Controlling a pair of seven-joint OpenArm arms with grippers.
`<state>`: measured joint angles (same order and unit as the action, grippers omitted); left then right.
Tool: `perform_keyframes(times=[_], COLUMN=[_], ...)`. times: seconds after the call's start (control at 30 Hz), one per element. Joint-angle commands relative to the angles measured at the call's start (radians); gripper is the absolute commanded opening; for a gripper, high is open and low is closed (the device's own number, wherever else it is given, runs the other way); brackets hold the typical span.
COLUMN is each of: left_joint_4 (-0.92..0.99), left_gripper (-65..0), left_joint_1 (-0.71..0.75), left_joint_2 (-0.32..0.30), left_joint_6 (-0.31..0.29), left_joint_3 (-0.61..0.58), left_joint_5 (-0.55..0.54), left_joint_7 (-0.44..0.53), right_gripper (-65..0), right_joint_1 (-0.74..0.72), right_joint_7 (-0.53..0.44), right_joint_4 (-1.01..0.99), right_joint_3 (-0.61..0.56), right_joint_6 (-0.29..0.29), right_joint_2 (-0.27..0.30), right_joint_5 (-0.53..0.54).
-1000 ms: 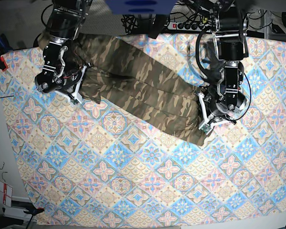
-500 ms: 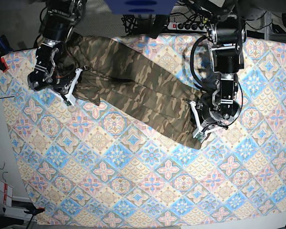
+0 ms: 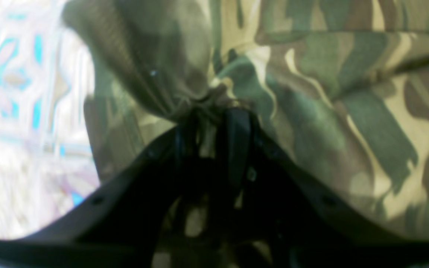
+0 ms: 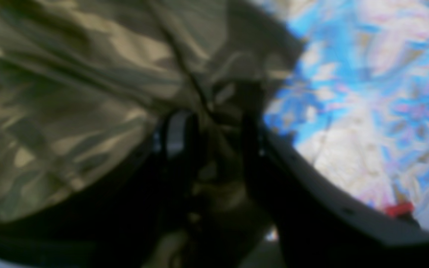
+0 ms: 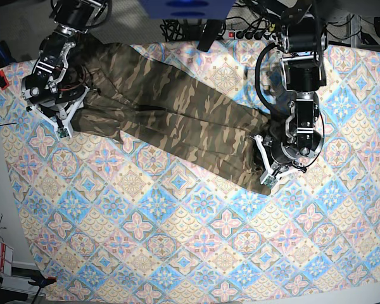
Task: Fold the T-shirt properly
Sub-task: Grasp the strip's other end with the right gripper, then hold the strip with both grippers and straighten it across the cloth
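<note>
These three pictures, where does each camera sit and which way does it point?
Base view: overhead, looking straight down on the tablecloth, the T-shirt and both arms.
Left wrist view: on the left arm, looking along the left hand, which pinches bunched shirt cloth.
Right wrist view: on the right arm, looking along the right hand with shirt cloth between its fingers; blurred.
All three views show the shirt and tablecloth.

Both wrist views are blurred. In the right wrist view the right gripper (image 4: 214, 123) is a dark smear, and whether its fingers pinch the T-shirt (image 4: 69, 93) cannot be told. In the left wrist view the tablecloth (image 3: 21, 111) is washed out. From the base view, the arms hide both ends of the T-shirt (image 5: 177, 114), and the picture's top edge cuts off both arms.
</note>
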<state>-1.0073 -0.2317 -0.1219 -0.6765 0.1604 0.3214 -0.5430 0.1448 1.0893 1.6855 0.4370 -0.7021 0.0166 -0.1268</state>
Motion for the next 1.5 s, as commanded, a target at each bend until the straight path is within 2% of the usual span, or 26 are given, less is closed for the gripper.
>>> perform_keyframes(times=[0.0,0.2,0.63,0.93,1.07,1.13,1.27,1.3,1.47], left_joint_4=[-0.012,-0.045,-0.048,-0.048,-0.075,-0.101,-0.135,-0.146,-0.192], left_gripper=[-51.4,-51.4,-51.3,-51.3,-51.2,-47.5,-32.9,-31.3,-31.2], left_joint_1=[0.001,0.002,-0.062,-0.111,-0.120,-0.113,-0.108,-0.108,-0.107], left_joint_2=[-0.002,0.012,0.017,0.018,0.018,0.018,0.000,-0.015,-0.054], left_joint_6=[-0.022,-0.022,-0.022,-0.022,-0.022,-0.022,-0.022,-0.022,-0.022], left_joint_3=[-0.006,-0.002,-0.003,-0.002,-0.003,-0.003,0.003,0.017,0.095], left_joint_5=[0.052,0.058,0.058,0.052,0.052,0.055,0.054,0.052,0.052], left_joint_7=[-0.091,-0.098,-0.099,-0.099,-0.099,-0.116,-0.133,-0.133,-0.137], right_gripper=[-42.4,-42.1,-42.0,-42.2,-41.8,-41.8,-41.7,-41.7,-41.7], right_joint_1=[-0.020,-0.072,-0.112,-0.113,-0.113,-0.113,-0.110,-0.109,-0.104], right_joint_7=[-0.001,0.038,0.033,0.032,0.035,0.035,0.035,0.035,0.038], right_joint_4=[0.018,-0.046,-0.037,0.155,0.160,0.158,0.158,0.158,0.158], right_joint_3=[0.001,0.003,0.001,0.001,-0.004,-0.005,-0.004,-0.002,0.001], right_joint_6=[0.004,0.004,0.004,0.004,0.004,0.004,0.004,0.004,0.004], right_joint_2=[0.007,0.013,0.013,0.010,0.010,0.010,0.012,0.012,0.012], right_joint_5=[-0.003,-0.004,-0.006,-0.006,-0.006,-0.006,-0.006,-0.006,-0.006])
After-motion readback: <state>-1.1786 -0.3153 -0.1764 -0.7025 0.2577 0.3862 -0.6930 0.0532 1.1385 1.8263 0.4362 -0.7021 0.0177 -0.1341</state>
